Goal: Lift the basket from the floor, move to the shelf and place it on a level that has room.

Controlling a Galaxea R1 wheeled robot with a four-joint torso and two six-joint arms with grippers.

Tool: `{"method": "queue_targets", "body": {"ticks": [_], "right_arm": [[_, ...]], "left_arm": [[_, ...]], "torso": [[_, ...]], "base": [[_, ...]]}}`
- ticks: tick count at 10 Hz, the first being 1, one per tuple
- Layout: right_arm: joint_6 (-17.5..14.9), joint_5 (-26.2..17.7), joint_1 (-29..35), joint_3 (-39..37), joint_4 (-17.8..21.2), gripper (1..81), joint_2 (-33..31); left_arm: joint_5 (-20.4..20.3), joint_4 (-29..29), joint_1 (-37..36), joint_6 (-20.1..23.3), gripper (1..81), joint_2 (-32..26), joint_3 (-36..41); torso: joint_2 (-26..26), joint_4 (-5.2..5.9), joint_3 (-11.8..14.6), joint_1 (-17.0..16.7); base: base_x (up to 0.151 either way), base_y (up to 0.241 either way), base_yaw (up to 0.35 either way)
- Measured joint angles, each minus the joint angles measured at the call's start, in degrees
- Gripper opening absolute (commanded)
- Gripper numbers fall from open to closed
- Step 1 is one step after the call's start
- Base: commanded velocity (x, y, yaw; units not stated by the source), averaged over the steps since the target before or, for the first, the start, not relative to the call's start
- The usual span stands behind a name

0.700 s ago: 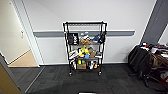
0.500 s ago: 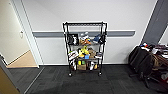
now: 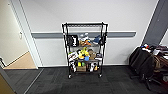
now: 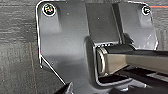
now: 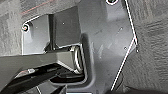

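The shelf [image 3: 85, 47] is a tall black wire rack standing against the white wall, straight ahead in the head view. Its top level [image 3: 85, 24] is a bare wire grid with nothing on it. The lower tiers are crowded with colourful items. Dark grey carpet floor [image 3: 112, 82] stretches between me and the rack. The basket is hidden. The same carpet [image 4: 17, 50] lies beneath the left wrist and beneath the right wrist [image 5: 152, 50], behind the robot's own dark plates.
An open doorway [image 3: 22, 61] with a pale wooden floor lies to the left. A grey rail [image 3: 120, 34] runs along the wall. An office chair draped with dark bags [image 3: 145, 62] stands at the right, near a grey pillar [image 3: 157, 22].
The whole head picture has shifted slightly, so the camera moved a little. The shelf stays near the middle and nothing on it has changed.
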Motion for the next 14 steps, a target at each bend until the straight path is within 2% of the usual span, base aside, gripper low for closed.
{"method": "queue_targets", "body": {"ticks": [14], "right_arm": [[0.11, 0.01, 0.07, -0.60, 0.00, 81.1, -0.01]], "left_arm": [[-0.33, -0.02, 0.10, 0.00, 81.1, -0.38, 0.00]], "torso": [[0.02, 0.00, 0.00, 0.02]], "base": [[0.113, 0.000, 0.000]]}}
